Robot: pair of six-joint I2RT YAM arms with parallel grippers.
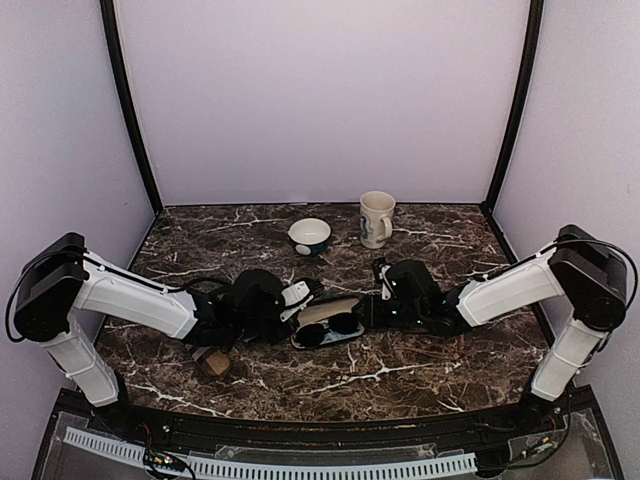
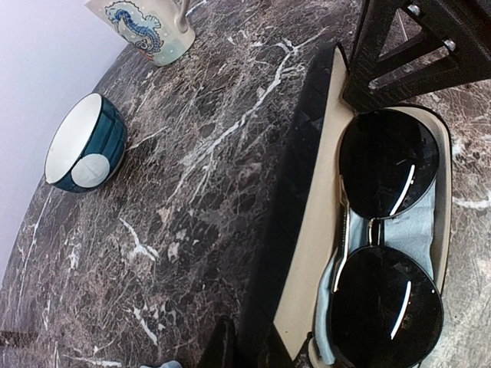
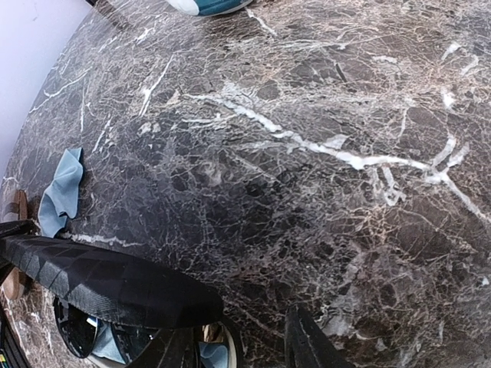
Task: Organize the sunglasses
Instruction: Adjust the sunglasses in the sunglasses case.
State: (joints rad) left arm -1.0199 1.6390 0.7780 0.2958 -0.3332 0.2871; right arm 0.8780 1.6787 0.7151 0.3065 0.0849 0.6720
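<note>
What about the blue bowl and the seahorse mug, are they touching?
Apart. The top view shows a strip of bare marble table between the bowl and the mug; the left wrist view shows the same gap.

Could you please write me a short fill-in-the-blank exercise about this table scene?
1. The sunglasses lie inside an open ____.
2. Left of the mug in the top view stands a blue, white-lined ____.
3. The mug is decorated with a blue ____.
Missing words: case; bowl; seahorse.
</note>
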